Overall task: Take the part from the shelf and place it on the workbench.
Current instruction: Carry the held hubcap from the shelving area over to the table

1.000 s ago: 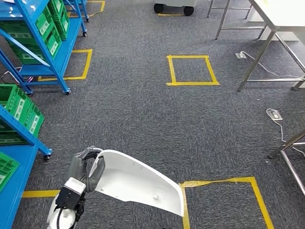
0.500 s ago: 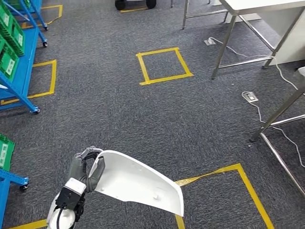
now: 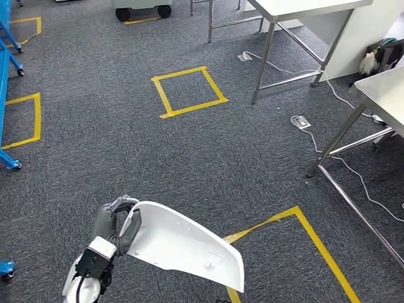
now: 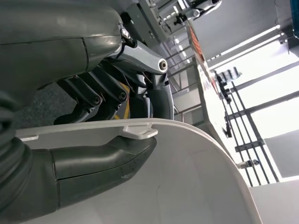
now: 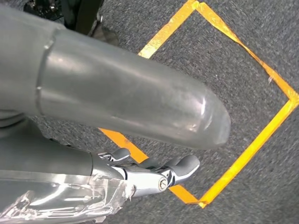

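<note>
Between the earlier head views and now the whole scene has slid leftward and the blue shelf is nearly out at the 9 o'clock edge, so the camera has turned; the white part sits at the same spot in the picture. Left robot hand grips that curved white part at its near end, thumb pressed on the inner face and dark fingers wrapped over the rim. It hangs above the grey carpet, at 6 o'clock, just beside a yellow tape square. Metal-legged surfaces stand at 1 o'clock and 3 o'clock. Right robot hand hangs over the carpet, fingers stretched out, holding nothing.
</note>
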### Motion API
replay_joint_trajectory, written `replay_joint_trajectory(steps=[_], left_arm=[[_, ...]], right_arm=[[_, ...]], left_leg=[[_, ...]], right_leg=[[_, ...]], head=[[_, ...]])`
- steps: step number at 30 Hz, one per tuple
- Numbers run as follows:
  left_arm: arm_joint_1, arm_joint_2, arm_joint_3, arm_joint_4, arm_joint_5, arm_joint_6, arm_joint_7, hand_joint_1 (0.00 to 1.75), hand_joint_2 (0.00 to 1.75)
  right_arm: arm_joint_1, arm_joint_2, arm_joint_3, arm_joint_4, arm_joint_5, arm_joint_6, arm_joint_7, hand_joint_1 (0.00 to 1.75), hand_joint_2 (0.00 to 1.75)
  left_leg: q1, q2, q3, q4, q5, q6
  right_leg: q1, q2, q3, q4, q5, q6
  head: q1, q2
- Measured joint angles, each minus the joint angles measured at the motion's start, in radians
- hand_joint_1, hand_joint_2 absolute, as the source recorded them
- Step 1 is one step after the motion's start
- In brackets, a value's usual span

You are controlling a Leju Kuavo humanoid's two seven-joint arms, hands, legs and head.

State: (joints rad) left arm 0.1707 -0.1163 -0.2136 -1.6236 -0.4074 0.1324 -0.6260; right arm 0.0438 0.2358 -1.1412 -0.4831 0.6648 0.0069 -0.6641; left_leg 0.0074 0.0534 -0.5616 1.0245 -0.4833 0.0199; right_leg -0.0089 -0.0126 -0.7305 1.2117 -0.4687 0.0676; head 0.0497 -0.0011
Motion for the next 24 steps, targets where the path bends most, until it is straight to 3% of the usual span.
replay_joint_trajectory(steps=[2,3,6,8,10,12,13,14,15,17,19,21,22,24], left_arm=[[0.000,0.000,0.000,0.000,0.000,0.000,0.000,1.75,1.75],[0.001,0.000,0.001,0.000,0.000,0.000,0.000,1.75,1.75],[0.002,0.000,0.002,-0.001,0.000,0.001,-0.002,1.75,1.75],[0.004,0.000,0.003,-0.001,0.001,0.000,-0.004,1.75,1.75],[0.009,0.001,0.005,-0.002,0.003,-0.004,-0.006,1.75,1.75],[0.015,0.002,0.008,-0.002,0.005,-0.010,-0.006,1.75,1.75],[0.017,0.003,0.009,-0.002,0.006,-0.012,-0.006,1.75,1.75],[0.017,0.003,0.010,-0.002,0.006,-0.014,-0.006,1.75,1.75],[0.017,0.004,0.010,-0.002,0.006,-0.015,-0.007,1.75,1.75],[0.013,0.004,0.012,-0.002,0.007,-0.018,-0.007,1.75,1.75],[0.009,0.004,0.013,-0.002,0.009,-0.022,-0.006,1.75,1.75],[0.006,0.003,0.014,-0.002,0.010,-0.025,-0.002,1.75,1.75],[0.005,0.001,0.014,-0.002,0.010,-0.026,0.001,1.75,1.75],[0.004,-0.003,0.014,-0.002,0.009,-0.029,0.006,1.75,1.75]], right_arm=[[-0.004,0.002,0.000,-0.001,0.004,0.001,0.001,0.00,0.00],[-0.006,0.004,0.000,-0.002,0.008,0.002,0.001,0.00,0.00],[-0.004,0.006,-0.005,-0.005,0.024,0.003,0.003,0.00,0.00],[-0.003,0.009,-0.012,-0.011,0.036,0.003,0.004,0.00,0.00],[-0.006,0.011,-0.018,-0.017,0.049,0.004,0.004,0.00,0.00],[-0.009,0.012,-0.024,-0.019,0.064,0.007,0.004,0.00,0.00],[-0.009,0.013,-0.027,-0.019,0.071,0.009,0.004,0.00,0.00],[-0.009,0.013,-0.031,-0.019,0.078,0.009,0.004,0.00,0.00],[-0.009,0.014,-0.035,-0.019,0.085,0.007,0.005,0.00,0.00],[-0.012,0.014,-0.043,-0.019,0.102,0.003,0.011,0.00,0.00],[-0.013,0.014,-0.052,-0.019,0.115,-0.001,0.018,0.00,0.00],[-0.013,0.014,-0.065,-0.018,0.122,-0.003,0.020,0.00,0.00],[-0.012,0.014,-0.071,-0.018,0.123,-0.004,0.021,0.00,0.00],[-0.014,0.014,-0.078,-0.016,0.126,-0.006,0.022,0.00,0.00]], left_leg=[[-0.003,0.017,0.007,0.001,-0.008,-0.011],[-0.005,0.025,0.011,0.001,-0.011,-0.017],[-0.003,0.040,0.022,-0.005,-0.015,-0.035],[0.001,0.010,0.012,0.026,-0.042,-0.045],[0.002,-0.034,-0.039,0.135,-0.101,-0.047],[0.000,-0.047,-0.101,0.249,-0.140,-0.045],[0.000,-0.049,-0.114,0.265,-0.132,-0.043],[-0.001,-0.052,-0.108,0.243,-0.106,-0.039],[-0.001,-0.060,-0.086,0.188,-0.067,-0.036],[0.001,-0.098,-0.029,0.060,-0.006,-0.030],[0.001,-0.121,-0.003,-0.001,0.009,-0.027],[0.000,-0.105,-0.002,-0.008,0.012,-0.019],[0.001,-0.096,0.000,-0.011,0.014,-0.013],[0.004,-0.073,0.002,-0.017,0.018,-0.004]], right_leg=[[0.002,-0.032,0.077,-0.123,0.034,-0.001],[0.004,-0.040,0.097,-0.154,0.038,-0.006],[0.008,-0.017,0.102,-0.166,0.039,-0.027],[0.004,0.002,0.107,-0.173,0.042,-0.041],[0.003,0.023,0.109,-0.176,0.043,-0.049],[0.006,0.048,0.109,-0.176,0.043,-0.053],[0.007,0.062,0.109,-0.176,0.043,-0.053],[0.007,0.075,0.110,-0.176,0.044,-0.053],[0.007,0.088,0.111,-0.176,0.044,-0.052],[0.008,0.113,0.109,-0.173,0.046,-0.047],[0.007,0.131,0.103,-0.173,0.049,-0.036],[0.003,0.146,0.097,-0.179,0.052,-0.024],[0.002,0.138,0.091,-0.173,0.045,-0.020],[0.003,0.089,0.058,-0.108,0.006,-0.013]], head=[[-0.001,0.000],[-0.002,0.000],[-0.004,0.000],[-0.008,0.000],[-0.014,0.000],[-0.016,0.000],[-0.016,0.000],[-0.017,0.000],[-0.016,0.000],[-0.016,0.000],[-0.016,0.000],[-0.016,0.000],[-0.015,0.000],[-0.012,0.000]])
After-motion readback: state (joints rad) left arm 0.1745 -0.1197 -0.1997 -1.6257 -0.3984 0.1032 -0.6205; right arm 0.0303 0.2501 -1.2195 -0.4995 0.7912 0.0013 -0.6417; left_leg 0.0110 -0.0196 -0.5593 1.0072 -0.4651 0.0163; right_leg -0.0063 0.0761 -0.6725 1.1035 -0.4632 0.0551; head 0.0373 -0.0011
